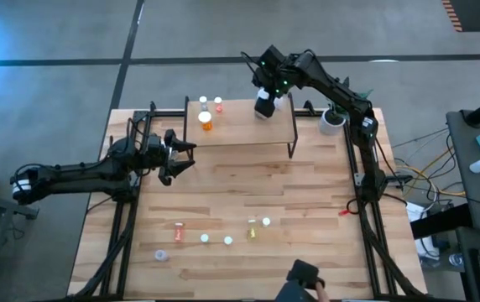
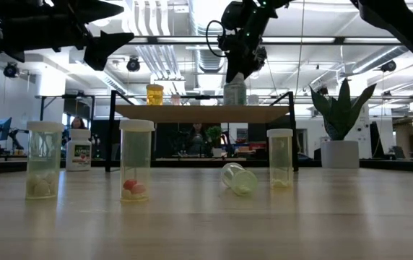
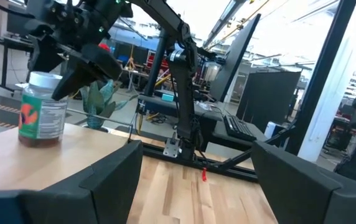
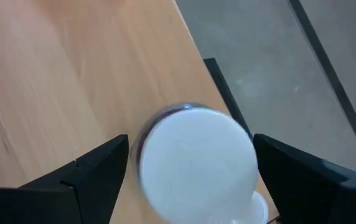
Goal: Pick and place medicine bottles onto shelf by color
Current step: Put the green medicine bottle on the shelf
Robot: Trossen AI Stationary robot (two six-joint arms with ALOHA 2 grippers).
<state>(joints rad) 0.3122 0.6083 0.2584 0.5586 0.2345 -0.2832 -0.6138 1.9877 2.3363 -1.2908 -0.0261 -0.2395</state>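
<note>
The shelf [image 1: 244, 130] stands at the table's far side. Three medicine bottles stand on its left end, one of them orange [image 1: 206, 122]. A white-capped bottle with a label [image 3: 41, 112] stands on the shelf's far right part. My right gripper [image 4: 190, 144] hangs over it, slanting down and open. Its fingers stand on either side of the white cap [image 4: 196, 163], and a gap shows beside one finger. My left gripper [image 1: 180, 159] waits open, level, off the shelf's near left corner. Several more bottles [image 1: 227, 240] stand or lie near the table's front edge.
A white pot with a green plant [image 1: 332, 119] stands just right of the shelf, close to my right arm. In the low view, clear bottles [image 2: 136, 159] stand in front and one [image 2: 239, 178] lies on its side. A person's hand with a dark object [image 1: 305, 279] shows at the near edge.
</note>
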